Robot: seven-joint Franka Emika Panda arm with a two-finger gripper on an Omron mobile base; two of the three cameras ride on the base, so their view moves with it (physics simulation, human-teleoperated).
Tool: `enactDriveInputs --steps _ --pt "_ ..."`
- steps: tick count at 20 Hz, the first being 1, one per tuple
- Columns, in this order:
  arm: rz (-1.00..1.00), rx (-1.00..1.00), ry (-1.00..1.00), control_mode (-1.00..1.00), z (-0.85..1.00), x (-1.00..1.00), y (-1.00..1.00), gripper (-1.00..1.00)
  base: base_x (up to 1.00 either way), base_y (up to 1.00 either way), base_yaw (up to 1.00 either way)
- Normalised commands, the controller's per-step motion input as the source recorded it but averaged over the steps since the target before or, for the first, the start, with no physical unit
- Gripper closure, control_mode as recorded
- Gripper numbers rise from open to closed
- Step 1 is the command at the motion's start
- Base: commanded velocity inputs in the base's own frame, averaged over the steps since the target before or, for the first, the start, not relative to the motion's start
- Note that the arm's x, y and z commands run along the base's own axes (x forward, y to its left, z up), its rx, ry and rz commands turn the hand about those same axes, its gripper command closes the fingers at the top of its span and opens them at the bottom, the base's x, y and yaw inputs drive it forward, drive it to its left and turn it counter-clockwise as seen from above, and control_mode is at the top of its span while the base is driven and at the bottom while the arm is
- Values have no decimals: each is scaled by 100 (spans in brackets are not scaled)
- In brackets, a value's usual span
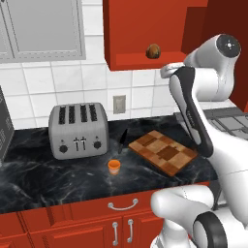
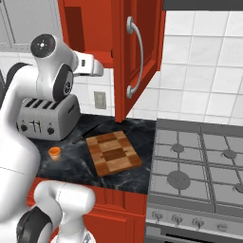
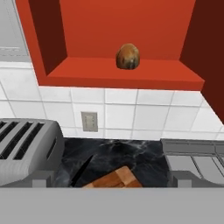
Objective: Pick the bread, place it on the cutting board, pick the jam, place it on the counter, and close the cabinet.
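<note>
The gripper point(image 3: 112, 186) was raised in front of the open cabinet point(image 3: 127, 26), its tips spread apart and holding nothing. The bread point(image 3: 127, 56) sat on the cabinet's shelf, not yet picked. Below the cabinet, the cutting board point(image 1: 162, 151) lay bare on the surface point(image 1: 58, 181). The jam point(image 1: 114, 166) already stood on that surface. Judged from this, the bread's move and closing the cabinet remained.

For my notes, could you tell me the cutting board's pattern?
The cutting board has light and dark brown checks, clearest in the right base view.
</note>
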Motion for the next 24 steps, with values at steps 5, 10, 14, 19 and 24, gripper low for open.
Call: enactDriveInputs --steps 5,10,14,19,24 --pt "0 0 0 -100 11 0 -11 -100 0 0 0" --pt "0 0 0 -100 7 0 -8 -100 0 0 0" --pt "-1 0 0 -100 12 0 0 -100 0 0 0" --pt "0 0 0 -100 0 3 0 -100 0 0 0" --pt "0 0 0 -100 0 13 0 -100 0 0 0"
